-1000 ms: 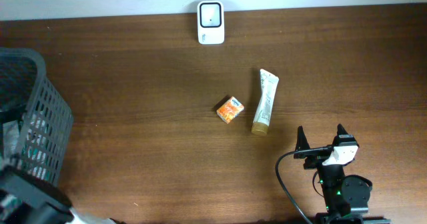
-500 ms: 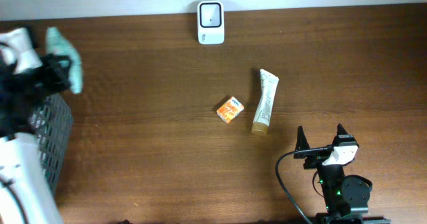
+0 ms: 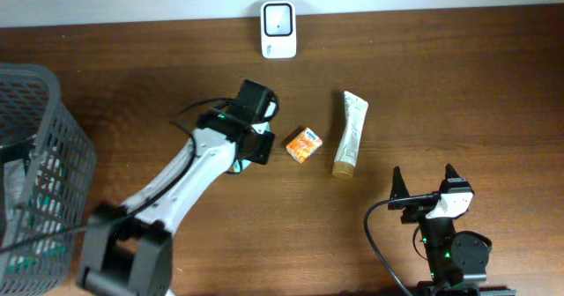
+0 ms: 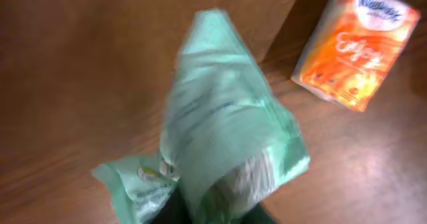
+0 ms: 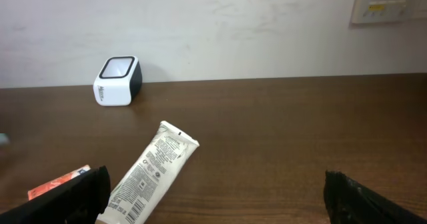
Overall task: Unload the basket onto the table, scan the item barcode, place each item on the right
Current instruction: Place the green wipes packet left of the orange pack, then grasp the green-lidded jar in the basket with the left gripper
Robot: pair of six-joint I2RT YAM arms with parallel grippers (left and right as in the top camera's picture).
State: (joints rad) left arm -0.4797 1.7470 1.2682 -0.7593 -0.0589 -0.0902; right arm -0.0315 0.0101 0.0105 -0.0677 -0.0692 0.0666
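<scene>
Your left gripper (image 3: 256,148) is out over the middle of the counter (image 3: 458,85), its jaws narrow and, as far as the blurry wrist view lets you tell, closed on a green pack (image 4: 227,137). The pack sticks up out of the jaws and fills the middle of that view. In the overhead only a sliver of green shows under the arm. An orange tissue pack (image 3: 303,144) lies just beside the gripper, on its right and apart from it. A tube (image 3: 351,133) lies further right. The white scanner (image 3: 278,29) sits at the far edge (well apart from the green pack). A basket (image 3: 35,155) stands at the left end. Your right gripper (image 3: 426,186) is raised near the front edge, jaws wide, gripping nothing.
</scene>
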